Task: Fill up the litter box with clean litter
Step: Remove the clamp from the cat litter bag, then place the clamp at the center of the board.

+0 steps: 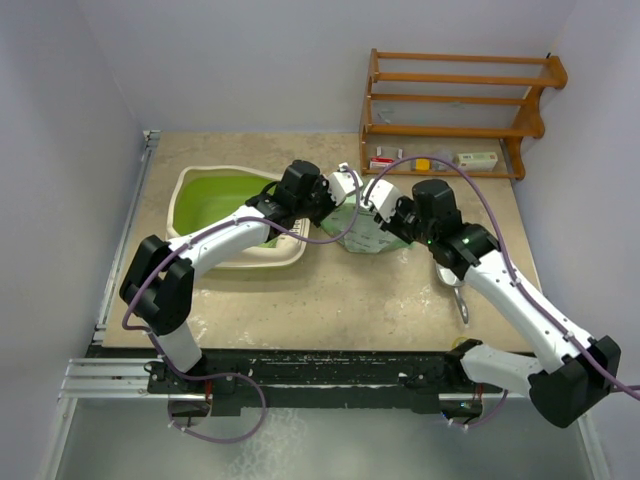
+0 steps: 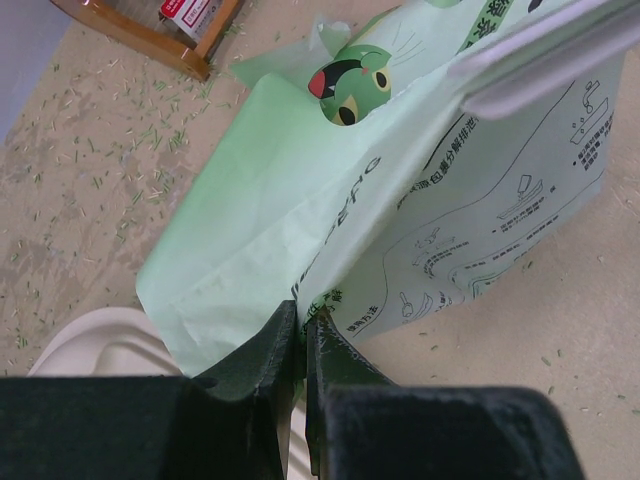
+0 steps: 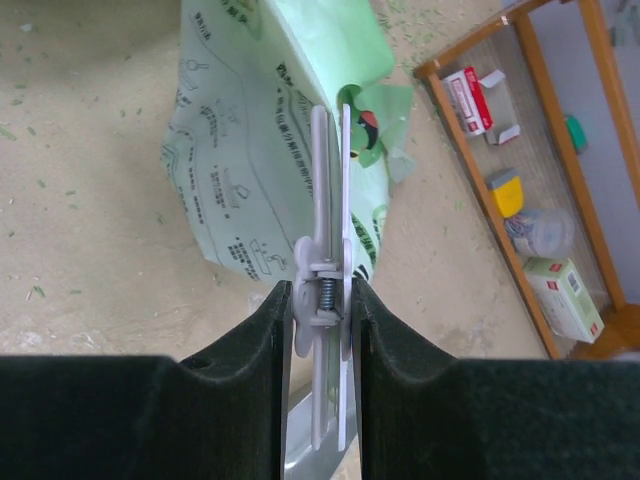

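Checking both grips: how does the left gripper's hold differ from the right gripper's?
The left gripper pinches the edge of the pale green bag itself; the right gripper squeezes a grey spring clip free above that bag. The left's jaws nearly meet; the right's stand apart around the clip. The left reaches from the litter box side, the right from the shelf side. Only the left holds the bag.

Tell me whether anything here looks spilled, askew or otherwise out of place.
Yes. Small green bits, probably litter, lie scattered over the table around the pale green bag, as far as the wooden shelf, instead of in the litter box. Nothing else stands out.
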Tool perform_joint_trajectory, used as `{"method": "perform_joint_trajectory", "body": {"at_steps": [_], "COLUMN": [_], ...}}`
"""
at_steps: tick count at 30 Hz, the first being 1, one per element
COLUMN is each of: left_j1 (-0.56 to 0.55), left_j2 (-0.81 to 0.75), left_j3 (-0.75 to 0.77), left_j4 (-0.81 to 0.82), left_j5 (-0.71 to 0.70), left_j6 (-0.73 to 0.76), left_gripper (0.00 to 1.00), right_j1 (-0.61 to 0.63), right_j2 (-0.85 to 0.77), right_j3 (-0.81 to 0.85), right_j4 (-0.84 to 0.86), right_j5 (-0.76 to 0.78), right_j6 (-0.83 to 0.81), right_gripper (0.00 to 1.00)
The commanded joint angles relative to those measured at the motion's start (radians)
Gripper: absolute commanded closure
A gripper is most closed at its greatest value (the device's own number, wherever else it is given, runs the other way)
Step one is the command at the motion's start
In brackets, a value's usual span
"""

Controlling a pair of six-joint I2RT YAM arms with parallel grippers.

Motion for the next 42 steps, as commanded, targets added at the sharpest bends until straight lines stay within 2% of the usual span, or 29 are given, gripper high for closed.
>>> {"method": "perform_joint_trajectory", "body": {"at_steps": [1,11,14,19,29,42], "left_j1": [-0.006,-0.006,-0.006,-0.005,-0.006,-0.008], "left_j2": [-0.023,-0.022,-0.024,-0.027,-0.046,-0.028], "left_j3": [0.037,0.035,0.037,0.037,0.043,0.047], "left_j4": [0.046,0.046,0.048,0.05,0.058,0.085], "left_j5": [0.023,0.016,0.016,0.011,-0.039,-0.028], "left_j6": [-0.002,-0.008,-0.009,-0.013,-0.054,-0.133], "left_gripper": [0.97,0.97,0.97,0.97,0.97,0.87], "right_j1": [-0.017,-0.116,-0.235,-0.473,-0.802,-0.854], "right_j2": [-0.074,-0.146,-0.143,-0.082,0.198,0.416], "right_j3": [0.08,0.045,0.025,-0.011,0.015,0.004], "right_j4": [0.057,0.107,0.132,0.15,0.115,0.135], "right_j5": [0.152,0.286,0.291,0.208,-0.021,-0.096], "right_j6": [0.052,0.111,0.137,0.192,0.285,0.277], "right_gripper": [1.0,1.0,1.0,1.0,1.0,1.0]}}
